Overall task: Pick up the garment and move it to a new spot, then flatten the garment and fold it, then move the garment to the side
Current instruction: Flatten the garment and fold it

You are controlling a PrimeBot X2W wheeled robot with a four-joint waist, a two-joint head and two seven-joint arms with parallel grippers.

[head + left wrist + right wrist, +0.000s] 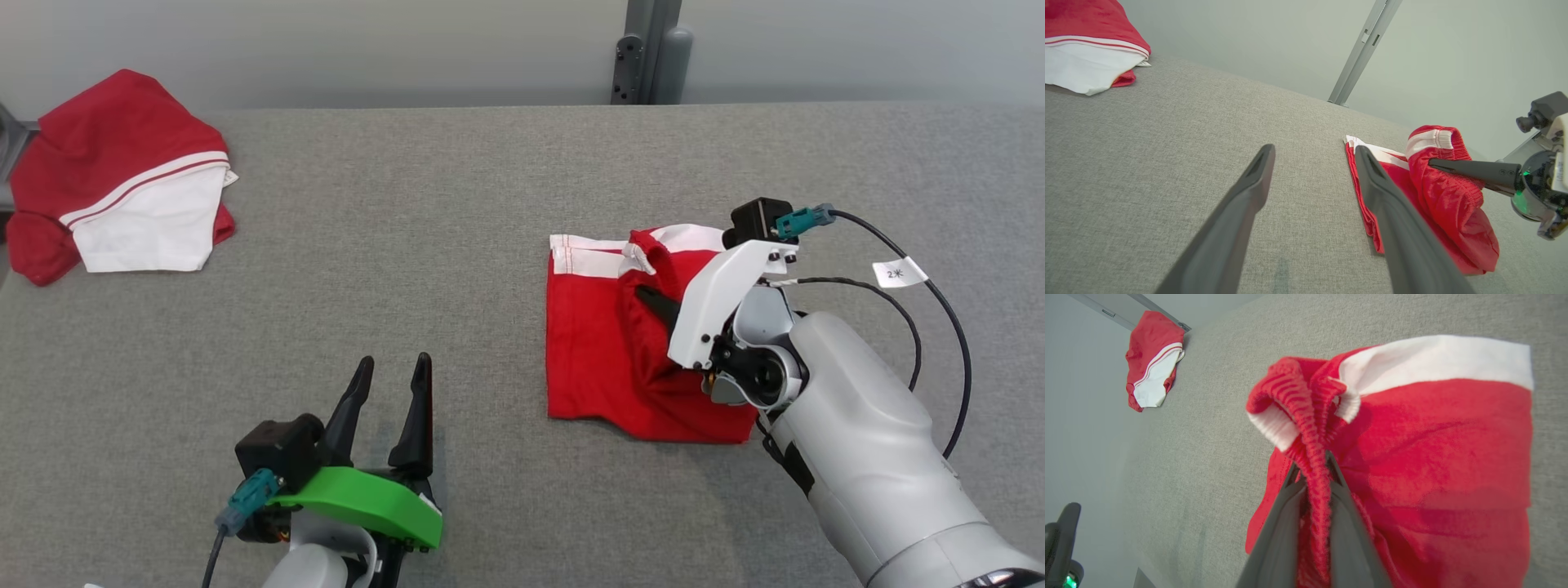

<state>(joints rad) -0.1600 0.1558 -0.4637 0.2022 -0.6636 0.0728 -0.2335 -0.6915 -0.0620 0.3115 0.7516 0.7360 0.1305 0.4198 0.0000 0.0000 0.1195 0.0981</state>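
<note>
Pale grey-green wall [408,41] at the back, with a grey metal post [649,49] standing against it behind the desk's far edge. The desk [457,269] is covered in grey woven cloth.

Task item: red shorts [596,351] with white trim, lying on the right half of the desk, nearer the near edge than the far one. The lower part lies flat in a rough square. The white-banded hem runs along the side toward the far edge. The upper part is bunched and lifted off the desk.

Right gripper [1312,477]: jaws nearly closed, pinching the ribbed red waistband [1306,416] between the two dark fingers. The waistband stands up in a gathered fold above the fingertips. The arm comes in from the near right corner, and its white wrist cover hides the right side of the shorts in the head view. Black cables with a white label tag [898,272] loop beside the wrist.

Left gripper [394,362]: jaws spread wide, holding nothing, over the near edge left of the middle. It is well apart from the shorts, fingers pointing toward the far edge.

Other item: a second red and white garment [122,188], crumpled at the far left corner and partly overhanging the left edge. Grey cloth lies between it and the shorts.
</note>
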